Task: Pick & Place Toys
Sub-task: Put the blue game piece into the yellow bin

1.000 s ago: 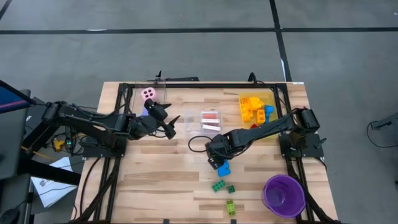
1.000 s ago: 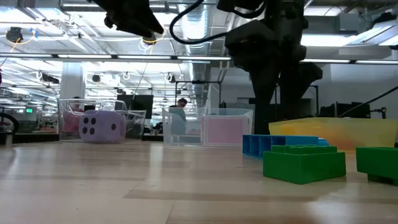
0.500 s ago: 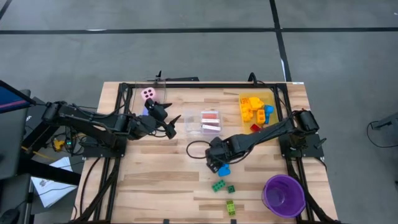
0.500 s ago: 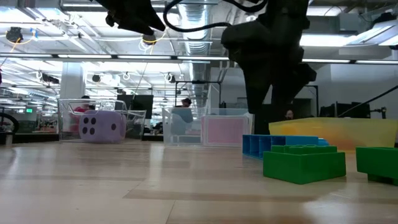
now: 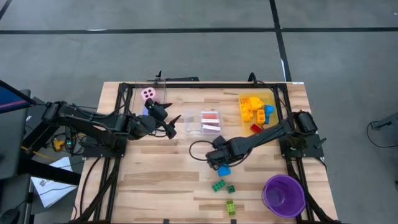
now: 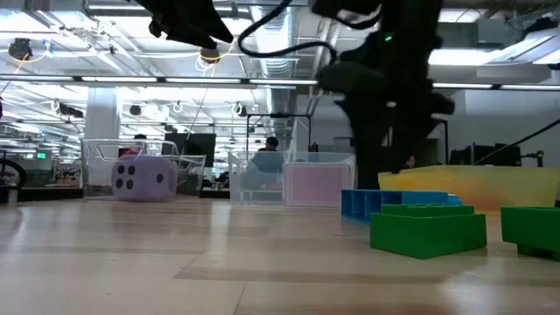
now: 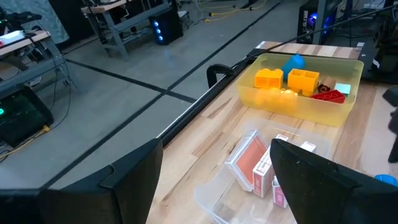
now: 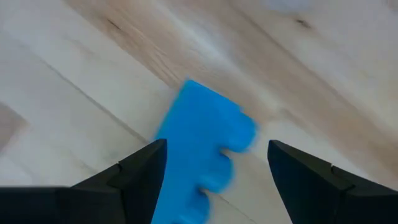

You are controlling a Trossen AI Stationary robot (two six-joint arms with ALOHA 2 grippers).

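Near left of surface (image 5: 155, 186): bare wood, free passage.
Centre back: clear bin (image 5: 202, 122) with pink-backed cards (image 5: 211, 117) stood in the way.
Right back corner: yellow bin (image 5: 256, 109) of bricks blocked it.
Near right: purple cup (image 5: 284, 194) and green bricks (image 5: 222, 186) crowded the surface.
Right claw (image 5: 217, 163): low over the blue brick (image 5: 224, 169), fingers apart, brick between them.
Left claw (image 5: 173, 124): just beside the clear bin, dice (image 5: 148, 94) behind it.

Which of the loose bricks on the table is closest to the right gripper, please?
The blue brick: it lies directly under the open right gripper, between its fingers in the wrist view. The green bricks lie farther off, toward the table's front edge.
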